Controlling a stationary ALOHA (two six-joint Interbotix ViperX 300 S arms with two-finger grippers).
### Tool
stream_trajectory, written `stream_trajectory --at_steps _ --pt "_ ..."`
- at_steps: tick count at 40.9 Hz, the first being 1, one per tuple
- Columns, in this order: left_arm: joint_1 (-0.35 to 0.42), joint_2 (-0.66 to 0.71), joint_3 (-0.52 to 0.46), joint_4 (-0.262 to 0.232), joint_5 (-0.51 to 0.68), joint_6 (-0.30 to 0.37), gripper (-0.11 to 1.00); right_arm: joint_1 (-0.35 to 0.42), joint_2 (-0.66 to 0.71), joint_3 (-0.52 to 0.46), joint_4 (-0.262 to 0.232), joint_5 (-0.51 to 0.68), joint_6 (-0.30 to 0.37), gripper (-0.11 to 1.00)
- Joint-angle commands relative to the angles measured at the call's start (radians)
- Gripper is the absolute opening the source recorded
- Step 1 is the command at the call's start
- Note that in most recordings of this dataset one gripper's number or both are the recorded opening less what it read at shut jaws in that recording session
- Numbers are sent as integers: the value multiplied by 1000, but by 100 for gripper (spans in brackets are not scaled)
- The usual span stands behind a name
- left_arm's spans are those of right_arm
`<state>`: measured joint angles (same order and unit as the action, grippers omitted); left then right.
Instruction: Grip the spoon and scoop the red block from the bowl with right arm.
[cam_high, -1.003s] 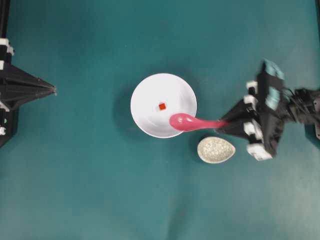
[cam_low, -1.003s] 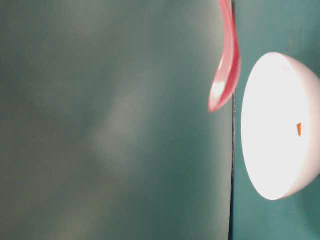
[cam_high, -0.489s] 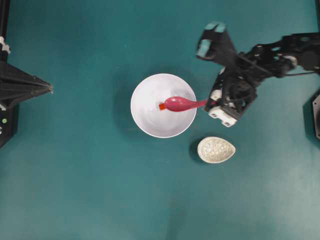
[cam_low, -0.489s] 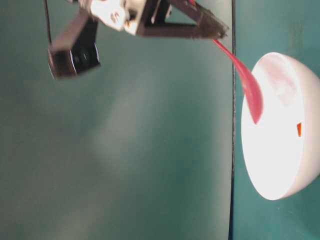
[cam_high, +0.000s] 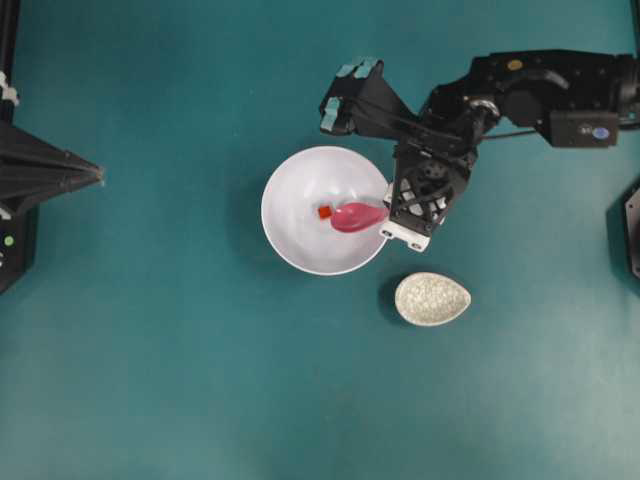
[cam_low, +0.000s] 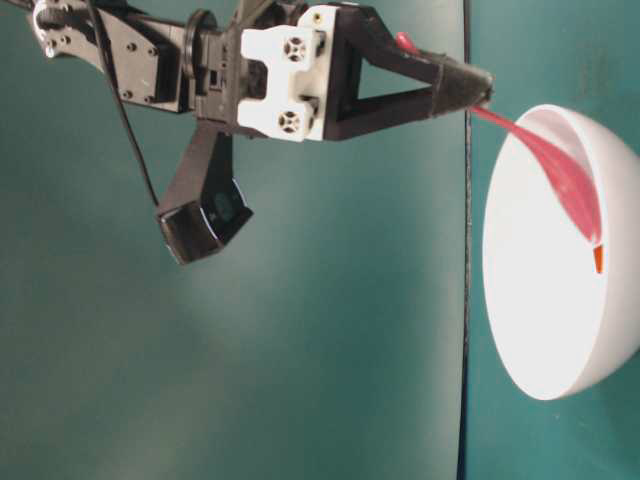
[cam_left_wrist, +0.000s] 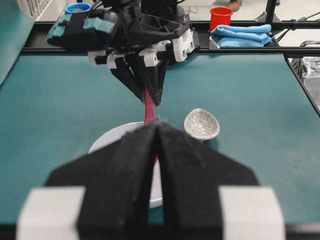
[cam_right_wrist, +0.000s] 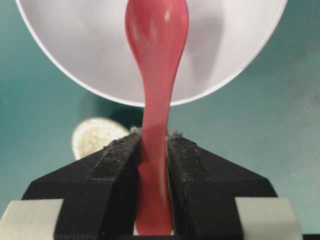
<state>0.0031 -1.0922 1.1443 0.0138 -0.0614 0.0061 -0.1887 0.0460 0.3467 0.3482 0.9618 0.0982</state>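
Two things decide our next move: the tip of the spoon (cam_high: 357, 216) and the red block (cam_high: 324, 212), which sit almost touching inside the white bowl (cam_high: 290, 185). Seen from overhead, the block lies just beyond the scoop's tip, on the far side from our right gripper (cam_high: 393, 213), and the spoon's long axis points from that gripper straight toward the block. The table-level view agrees: the scoop slopes down into the bowl with its tip right beside the block.

We hold the spoon firmly; in the right wrist view our right gripper's black pads (cam_right_wrist: 116, 159) are clamped on either side of the pink handle, with the scoop reaching out over the bowl's rim. Our left gripper (cam_left_wrist: 156, 131) sits well apart at the edge of the bench (cam_high: 150, 380), its jaws pressed together on nothing. The right arm is plainly the nearer one and the one doing the work.

We judge the scoop needs to slide forward along its own axis, under the block, then tip up. The bowl's inside is smooth and curved, so the tiny cube could skid ahead of the spoon. A speckled beige dish (cam_high: 432, 299) rests near the bowl, clear of our path.
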Motion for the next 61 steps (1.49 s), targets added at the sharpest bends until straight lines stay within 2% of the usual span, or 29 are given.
stream_trajectory --at_steps 1,11,19,32,36,44,54,61 --pt "0 3 -31 3 -5 2 0 -5 -6 -32 -2 5 2 21" --pt "0 0 -32 6 -5 3 0 -6 37 -43 -3 -25 0 21" --pt "0 0 -31 6 -5 2 0 -11 66 -61 -26 -95 2 21" --pt "0 0 -32 5 -5 2 0 -12 80 -78 -8 -186 2 21" --pt "2 0 -32 6 -5 2 0 -6 78 -78 12 -183 0 21" --pt "0 0 -32 5 -5 2 0 12 77 -67 12 -149 -3 21" --pt "0 0 -32 6 -5 0 0 9 51 -71 -21 -98 2 21" --pt "0 0 -32 5 -5 0 0 9 11 -84 0 -31 5 21"
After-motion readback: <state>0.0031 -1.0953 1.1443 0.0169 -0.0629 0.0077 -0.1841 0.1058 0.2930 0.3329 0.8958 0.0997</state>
